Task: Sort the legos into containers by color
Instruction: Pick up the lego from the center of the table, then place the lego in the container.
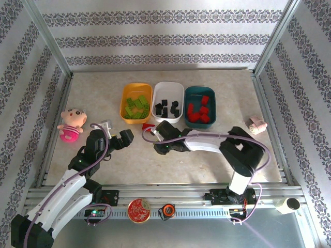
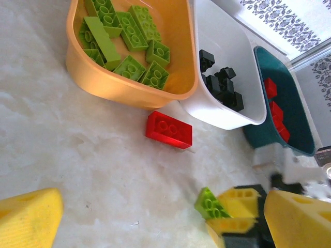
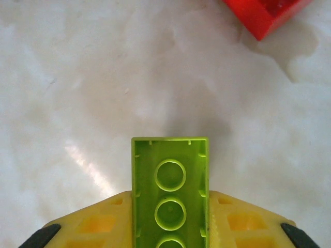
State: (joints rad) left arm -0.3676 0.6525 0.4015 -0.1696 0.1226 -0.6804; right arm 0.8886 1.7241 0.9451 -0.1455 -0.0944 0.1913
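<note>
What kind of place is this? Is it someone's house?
Probably a robot test booth, not a house: a left arm and a right arm stand bolted at a table, patterned panels in a metal frame wall it in, and three bins hold sorted legos.

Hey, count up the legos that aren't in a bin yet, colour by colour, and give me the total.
Red: 1, the red lego lying on the table in front of the white bin.
Lime green: 1, the lime green lego pinched in the right claw.
Black: 0.
Total: 2.
</note>
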